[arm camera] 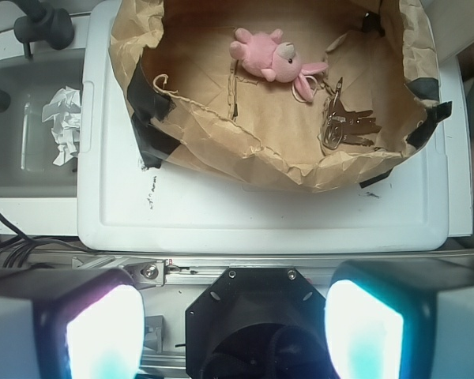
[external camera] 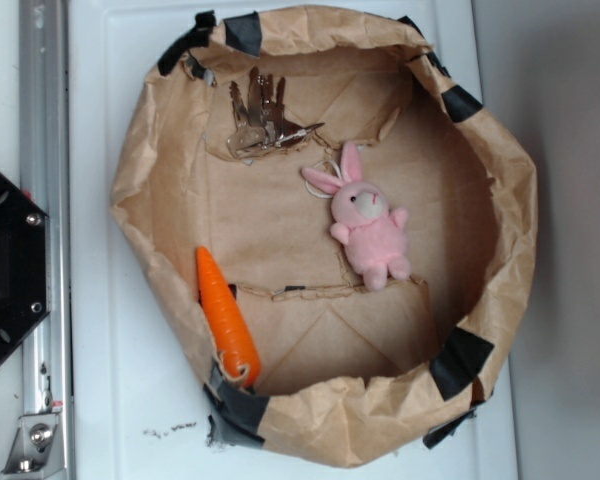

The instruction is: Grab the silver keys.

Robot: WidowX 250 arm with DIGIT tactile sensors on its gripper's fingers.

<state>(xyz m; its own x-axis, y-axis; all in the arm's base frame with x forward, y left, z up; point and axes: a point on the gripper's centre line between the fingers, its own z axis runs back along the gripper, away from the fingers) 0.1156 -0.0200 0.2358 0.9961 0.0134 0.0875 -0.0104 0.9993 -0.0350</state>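
A white desk (external camera: 130, 380) fills the frame, carrying a crumpled brown paper bag (external camera: 500, 150) taped black at its rim. Inside lie a pink bunny (external camera: 370, 225) at centre, an orange carrot (external camera: 228, 315) lower left, and the silver keys (external camera: 260, 125) upper centre. The gripper (arm camera: 237, 332) hangs apart from them, jaws wide open, empty.

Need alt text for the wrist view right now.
Silver keys lie inside a brown paper nest beside a pink plush bunny, on a white tray. The open pincer is far back, fingers blurred at the bottom.
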